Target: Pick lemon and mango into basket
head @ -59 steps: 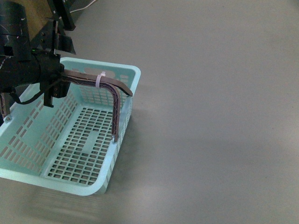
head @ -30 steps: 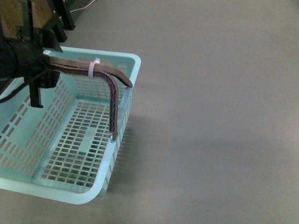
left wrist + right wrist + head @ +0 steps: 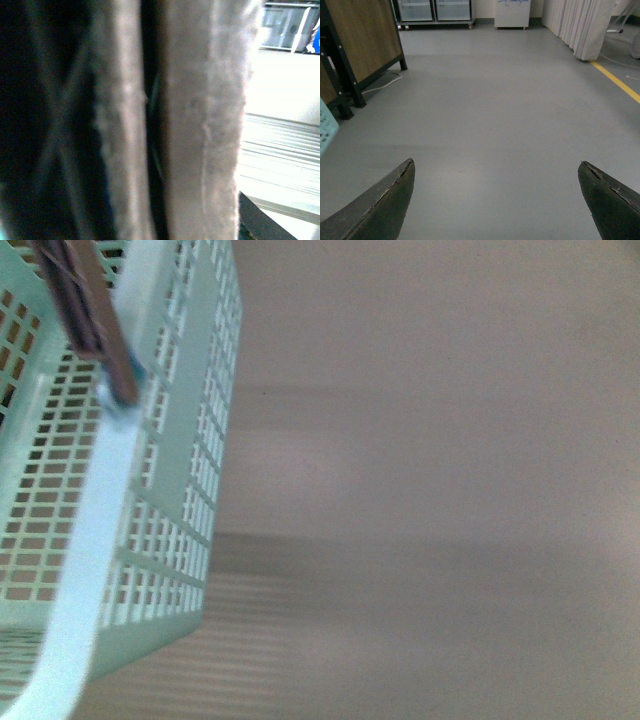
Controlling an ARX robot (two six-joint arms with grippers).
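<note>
Basket (image 3: pixel 180 460) is sitting at far left of front view, tilted & close to cam, w/ handle (image 3: pixel 100 340) crossing its rim near the top. Floor (image 3: pixel 430 490) is spreading out to its right. In right wrist view, a basket corner is poking in just before panel stand (image 3: pixel 360 35). Fridges (image 3: pixel 435 10) are standing at the back, curtain (image 3: pixel 580 25) hanging across floor from the stand.
</note>
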